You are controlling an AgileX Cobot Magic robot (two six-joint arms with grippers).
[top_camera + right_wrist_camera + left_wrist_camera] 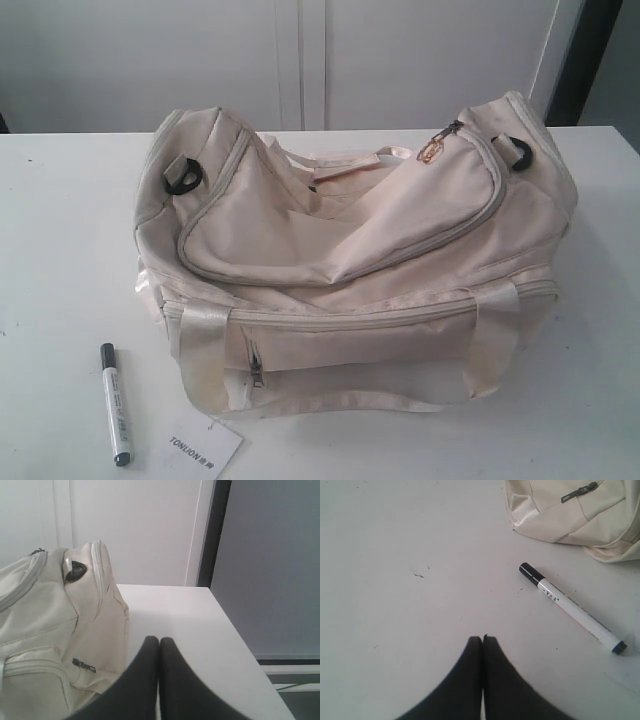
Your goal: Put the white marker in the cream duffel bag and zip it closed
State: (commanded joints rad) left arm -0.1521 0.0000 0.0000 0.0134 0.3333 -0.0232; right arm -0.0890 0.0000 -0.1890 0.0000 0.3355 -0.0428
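Note:
The cream duffel bag (350, 260) lies across the middle of the white table, its curved top zipper open at the back with the flap slack. The white marker (115, 403) with black cap lies flat on the table left of the bag's front corner. In the left wrist view the marker (572, 609) rests beside the bag (570, 510), off to one side of my left gripper (482, 639), which is shut and empty. My right gripper (159, 640) is shut and empty over bare table beside the bag's end (55, 630). Neither gripper shows in the exterior view.
A white paper tag (203, 448) with printed text lies at the table's front edge beside the marker. Black D-rings (184, 176) sit at both bag ends. The table's right edge (235, 630) runs close to my right gripper. White cabinet doors stand behind.

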